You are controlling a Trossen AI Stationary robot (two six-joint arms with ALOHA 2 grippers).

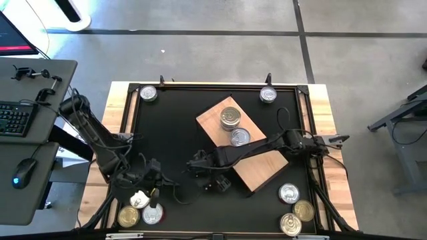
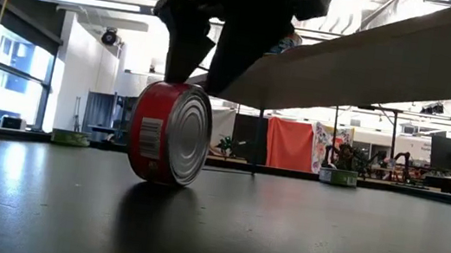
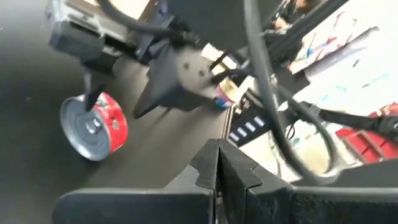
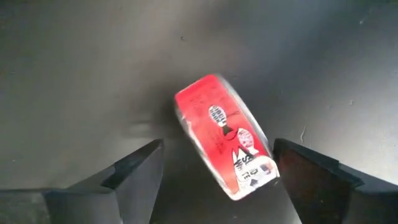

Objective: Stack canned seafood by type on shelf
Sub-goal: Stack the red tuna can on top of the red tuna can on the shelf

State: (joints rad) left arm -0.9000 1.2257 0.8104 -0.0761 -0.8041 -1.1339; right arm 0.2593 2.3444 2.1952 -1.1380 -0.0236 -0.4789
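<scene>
A red-labelled tin (image 4: 225, 137) with a silver lid stands on its curved side on the black table (image 1: 173, 127), near the shelf's near-left corner. My right gripper (image 4: 217, 146) hangs open over this tin (image 2: 170, 132), pointing steeply down with one finger on either side. The shelf (image 1: 267, 163), a light-brown board, lies slantwise mid-table and carries a short stack of tins (image 1: 230, 119) and a single tin (image 1: 240, 137). My left gripper (image 3: 217, 168) is shut and empty, raised above the table's near-left part (image 1: 157, 175). My right gripper comes at the red tin from above, its fingers astride the label. In the low view one fingertip (image 2: 184, 55) reaches down to the tin's upper rim (image 2: 170, 84). I cannot tell whether it touches.
Single tins sit at the far corners (image 1: 148, 93) (image 1: 268, 95). Two tins (image 1: 128, 215) (image 1: 152, 215) and a white object (image 1: 138, 199) lie near left. Three tins (image 1: 289, 194) (image 1: 303, 211) (image 1: 291, 225) lie near right. A desk with a keyboard (image 1: 13, 119) stands off to the left.
</scene>
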